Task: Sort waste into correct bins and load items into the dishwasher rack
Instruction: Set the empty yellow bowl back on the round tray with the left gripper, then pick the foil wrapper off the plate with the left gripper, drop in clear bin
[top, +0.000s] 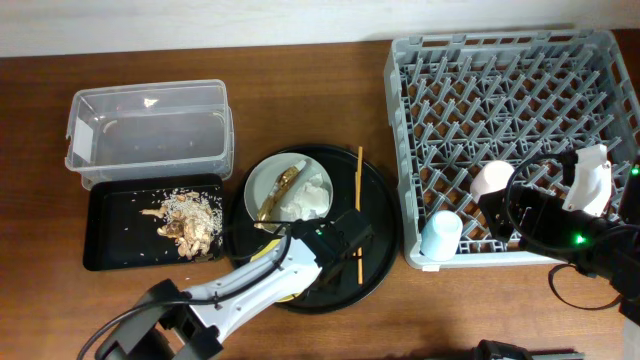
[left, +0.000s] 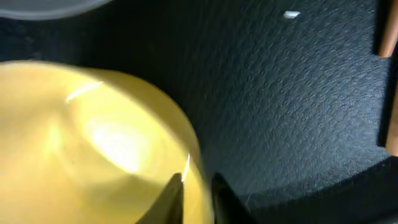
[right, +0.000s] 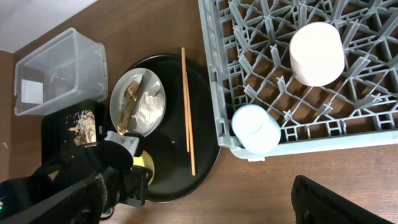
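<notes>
The yellow bowl (left: 93, 137) sits on the large round black tray (top: 385, 225). My left gripper (left: 198, 183) is shut on its rim, one finger inside and one outside. Beside it the pale grey plate (top: 262, 180) carries the white napkin (top: 308, 200) and the golden-brown wrapper (top: 278, 190). Wooden chopsticks (top: 359, 200) lie along the round tray's right side. In the grey dishwasher rack (top: 520, 80), the pink cup (top: 492, 180) and light-blue cup (top: 441, 233) stand upside down. My right gripper (top: 575, 195) hovers open over the rack's near right corner, holding nothing; both fingers show.
A clear plastic tub (top: 150, 125) stands at the back left. In front of it is the shallow black tray (top: 110, 235) with food scraps (top: 190, 222) and rice bits. The left arm reaches in from the front edge across the round tray.
</notes>
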